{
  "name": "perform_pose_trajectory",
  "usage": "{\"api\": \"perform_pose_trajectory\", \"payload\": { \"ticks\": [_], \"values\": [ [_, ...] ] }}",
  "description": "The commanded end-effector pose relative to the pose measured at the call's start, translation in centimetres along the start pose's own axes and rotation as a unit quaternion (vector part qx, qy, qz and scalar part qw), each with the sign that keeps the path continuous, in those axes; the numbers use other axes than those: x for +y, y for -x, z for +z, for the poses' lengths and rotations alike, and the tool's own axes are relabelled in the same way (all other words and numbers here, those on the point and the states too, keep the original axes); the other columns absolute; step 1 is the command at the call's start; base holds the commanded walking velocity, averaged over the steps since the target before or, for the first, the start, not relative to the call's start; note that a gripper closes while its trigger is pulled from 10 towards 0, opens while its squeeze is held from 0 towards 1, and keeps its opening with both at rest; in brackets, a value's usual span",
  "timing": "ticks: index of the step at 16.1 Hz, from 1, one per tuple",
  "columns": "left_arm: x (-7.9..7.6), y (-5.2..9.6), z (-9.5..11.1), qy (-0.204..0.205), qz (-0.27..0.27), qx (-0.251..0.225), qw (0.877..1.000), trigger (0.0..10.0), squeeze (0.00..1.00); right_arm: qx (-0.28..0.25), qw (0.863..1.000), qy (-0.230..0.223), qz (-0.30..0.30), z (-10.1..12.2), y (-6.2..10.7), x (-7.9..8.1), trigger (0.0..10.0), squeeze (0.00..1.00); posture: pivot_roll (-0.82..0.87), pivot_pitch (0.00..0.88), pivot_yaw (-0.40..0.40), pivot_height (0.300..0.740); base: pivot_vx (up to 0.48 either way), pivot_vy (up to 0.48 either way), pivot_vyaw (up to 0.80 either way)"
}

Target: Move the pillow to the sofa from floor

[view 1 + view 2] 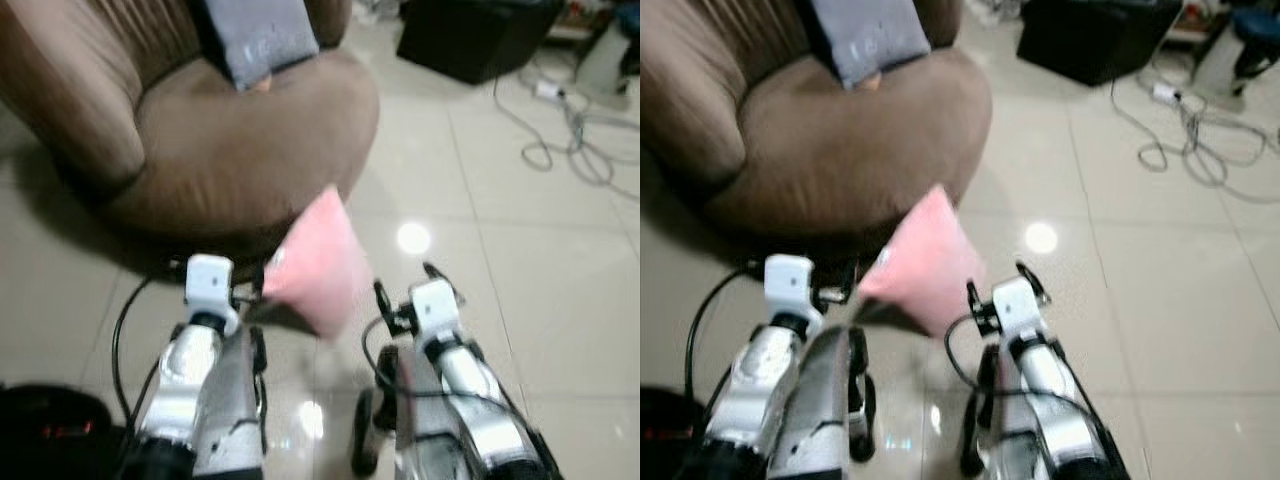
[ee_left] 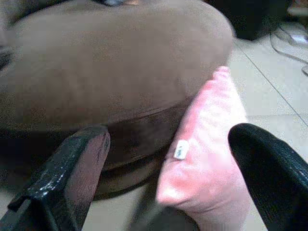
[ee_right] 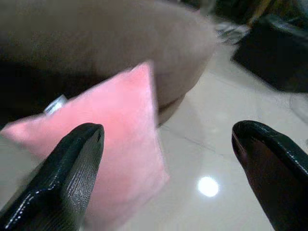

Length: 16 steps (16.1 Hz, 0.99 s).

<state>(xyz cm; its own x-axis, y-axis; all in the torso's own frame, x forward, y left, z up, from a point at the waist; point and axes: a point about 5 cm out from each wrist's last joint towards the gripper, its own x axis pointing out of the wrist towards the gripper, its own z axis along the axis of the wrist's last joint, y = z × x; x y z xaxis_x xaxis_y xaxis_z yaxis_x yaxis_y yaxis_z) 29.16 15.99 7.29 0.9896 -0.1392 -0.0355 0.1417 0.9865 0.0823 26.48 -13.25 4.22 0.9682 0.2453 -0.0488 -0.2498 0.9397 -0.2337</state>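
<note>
A pink pillow (image 1: 318, 262) is seen standing on one corner on the tiled floor (image 1: 560, 280), leaning against the front of the brown sofa (image 1: 240, 150), between and just ahead of the two arms. A grey cushion (image 1: 255, 38) is propped at the back of the sofa seat. Cables (image 1: 560, 140) and a black box (image 1: 470, 35) lie close together on the floor, beyond the right arm.

The left gripper (image 2: 163, 187) is held open, its two fingers spread wide with the pillow's lower corner seen between them but not touched. The right gripper (image 3: 168, 173) is likewise spread apart and empty, with the pillow beside its one finger.

The pillow is judged to be light, soft and easily squashed; its fabric looks plush and not slippery. It is expected to sag and fold when lifted by a corner, so a hold across the fuller middle, or a squeeze between both grippers from either side, is thought to be safer. No breakage is to be feared if it is dropped.

A small white tag (image 2: 181, 149) is sewn into the pillow's edge seam. No writing can be read on it, and no brand can be made out elsewhere.
</note>
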Motion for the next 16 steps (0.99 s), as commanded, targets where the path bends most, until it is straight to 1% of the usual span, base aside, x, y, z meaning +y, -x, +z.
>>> {"api": "perform_pose_trajectory", "payload": {
  "ticks": [1,3,4,9,14,15,16],
  "values": [
    [-0.31,0.88,-1.66,0.009,-0.003,0.035,0.999,10.0,0.0,-0.006,1.0,0.0,0.0,0.44,-0.28,-0.19,10.0,0.0,0.2,0.288,-0.087,0.518,0.0,0.0,0.0],
    [-0.3,0.84,-1.56,0.003,-0.001,0.033,0.999,10.0,0.0,-0.004,1.0,-0.011,-0.003,0.41,-0.25,-0.19,10.0,0.0,0.2,0.29,-0.087,0.498,0.0,0.0,0.0],
    [-0.31,0.72,-1.51,-0.004,-0.004,0.035,0.999,10.0,0.0,0.001,1.0,-0.008,-0.004,0.34,-0.27,-0.24,10.0,0.0,0.2,0.291,-0.088,0.488,0.0,0.0,0.0],
    [-0.38,0.59,-1.37,-0.011,-0.01,0.035,0.999,10.0,0.0,0.0,1.0,-0.004,-0.008,0.41,-0.32,-0.32,10.0,0.0,0.2,0.292,-0.085,0.488,0.0,0.0,0.0],
    [-0.37,0.61,-1.4,-0.013,-0.01,0.036,0.999,10.0,0.0,0.014,1.0,0.007,-0.007,0.13,-0.4,-0.26,10.0,0.0,0.2,0.294,-0.085,0.488,0.0,0.0,0.0],
    [-0.58,0.73,-1.75,-0.016,-0.014,0.047,0.999,10.0,0.0,0.015,1.0,-0.004,-0.003,-0.02,-0.16,-0.04,10.0,0.0,0.19,0.308,-0.086,0.473,0.0,0.0,0.0],
    [-0.6,0.76,-1.79,-0.021,-0.016,0.049,0.998,10.0,0.0,0.015,1.0,-0.004,-0.003,-0.04,-0.1,-0.02,10.0,0.0,0.19,0.306,-0.086,0.473,0.0,0.0,0.0]
  ]
}}
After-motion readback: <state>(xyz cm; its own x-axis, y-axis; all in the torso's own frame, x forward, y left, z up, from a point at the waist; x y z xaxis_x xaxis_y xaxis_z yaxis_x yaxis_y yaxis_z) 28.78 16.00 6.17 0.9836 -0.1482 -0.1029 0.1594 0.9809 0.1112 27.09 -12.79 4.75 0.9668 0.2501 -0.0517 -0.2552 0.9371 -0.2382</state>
